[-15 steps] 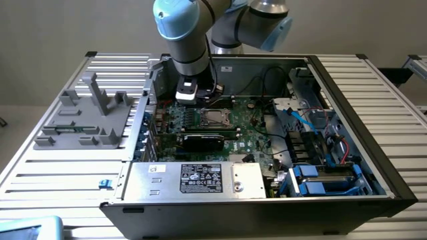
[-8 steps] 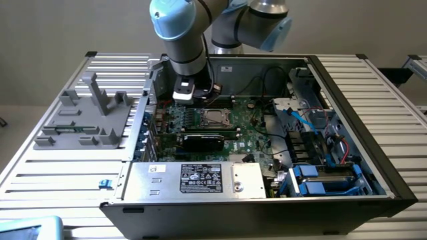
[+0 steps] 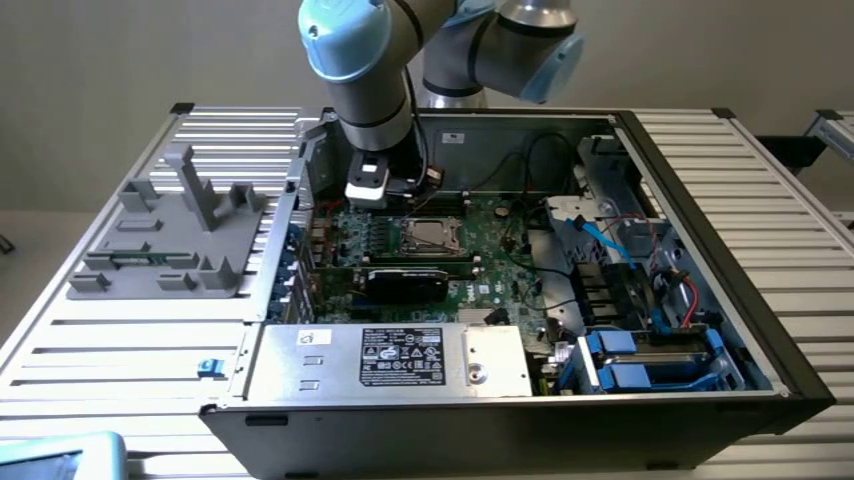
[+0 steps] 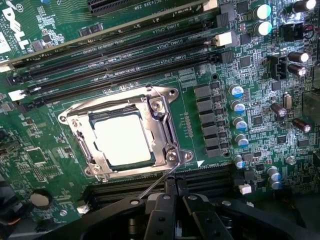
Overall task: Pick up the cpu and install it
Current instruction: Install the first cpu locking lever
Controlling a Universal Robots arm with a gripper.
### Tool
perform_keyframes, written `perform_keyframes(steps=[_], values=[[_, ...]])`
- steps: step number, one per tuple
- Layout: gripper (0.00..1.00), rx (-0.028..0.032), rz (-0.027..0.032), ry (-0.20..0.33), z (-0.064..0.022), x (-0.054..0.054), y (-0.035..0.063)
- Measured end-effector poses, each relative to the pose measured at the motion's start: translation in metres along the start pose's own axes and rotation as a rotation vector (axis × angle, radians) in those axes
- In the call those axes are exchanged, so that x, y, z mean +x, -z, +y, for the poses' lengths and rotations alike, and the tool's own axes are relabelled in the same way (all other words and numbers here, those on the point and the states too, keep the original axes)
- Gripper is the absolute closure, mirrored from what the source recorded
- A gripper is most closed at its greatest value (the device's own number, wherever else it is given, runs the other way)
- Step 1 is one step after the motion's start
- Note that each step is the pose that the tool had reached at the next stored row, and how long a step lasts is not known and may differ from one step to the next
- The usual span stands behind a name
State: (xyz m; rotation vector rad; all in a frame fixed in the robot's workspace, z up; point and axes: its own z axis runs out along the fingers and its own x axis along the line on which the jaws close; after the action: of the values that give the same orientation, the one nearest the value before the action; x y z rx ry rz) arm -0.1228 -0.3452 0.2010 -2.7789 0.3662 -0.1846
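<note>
A: End effector (image 4: 177, 192) status?

B: Fingers pressed together, nothing btwn them. It hangs low over the motherboard (image 4: 45, 165), just beside the socket (image 4: 162, 125), close to the socket's thin wire lever (image 4: 159, 181).

A: And the cpu?

B: The cpu (image 4: 122, 140) lies flat inside the socket, shiny top up, metal frame around it. Looks seated to me, which would explain the empty end effector.

A: Lever latched?

B: No. It slants out from the socket's corner toward the end effector.

A: Further out?

B: Memory slots (image 4: 125, 65) run alongside the socket, and a row of capacitors (image 4: 239, 115) stands near it. In the ext. view the arm (image 3: 360, 70) reaches down over the socket. The computer case (image 3: 694, 200) lies on its side, open, prob so the board faces up. The grey fixture (image 3: 180, 235) is well apart from the socket, outside the case on the tabletop (image 3: 120, 350).
</note>
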Motion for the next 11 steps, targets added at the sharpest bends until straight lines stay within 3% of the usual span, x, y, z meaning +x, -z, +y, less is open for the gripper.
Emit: perform_keyframes(steps=[11], values=[[0.89,0.0007,0.0018,0.001,0.0006,0.0001,-0.0009]])
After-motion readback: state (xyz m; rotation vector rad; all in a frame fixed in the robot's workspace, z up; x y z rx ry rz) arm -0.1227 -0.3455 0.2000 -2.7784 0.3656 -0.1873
